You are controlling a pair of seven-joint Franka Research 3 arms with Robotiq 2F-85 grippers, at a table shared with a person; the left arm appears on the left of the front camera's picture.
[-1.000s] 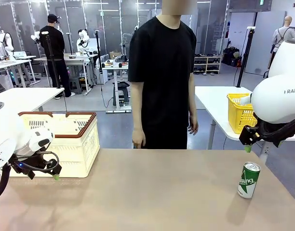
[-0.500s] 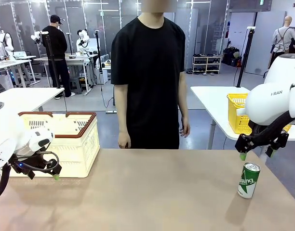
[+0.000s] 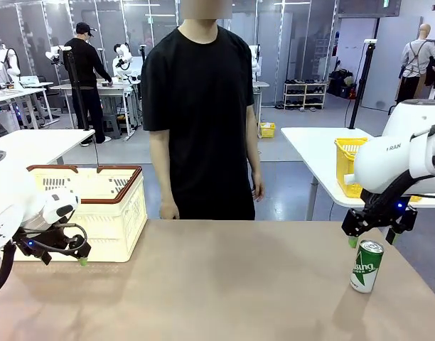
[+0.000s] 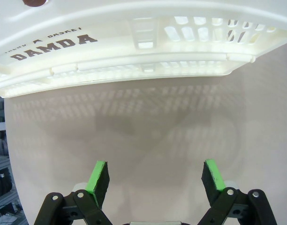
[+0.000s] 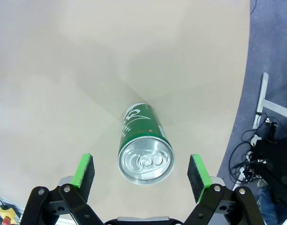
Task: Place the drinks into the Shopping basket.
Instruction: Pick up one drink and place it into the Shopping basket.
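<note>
- Lowered, right jaws gape just over the upright green can (image 3: 366,266) on the tan desk (image 3: 224,284).
- Left jaws open near the Shopping basket (image 3: 111,213).
- Lab tables (image 3: 33,145) behind.

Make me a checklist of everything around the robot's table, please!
Surface: tan table, smooth.
Job's things: one green can upright near the right edge; Shopping basket at the left, contents cannot be told.
Clutter: nothing seen.
Grippers: left gripper open, empty, facing the basket's side; right gripper open just above the can, not gripping it.
Cables: black cable looped at the left wrist; floor cables beside the table.
Surroundings: person at the far side; yellow basket on another table.
</note>
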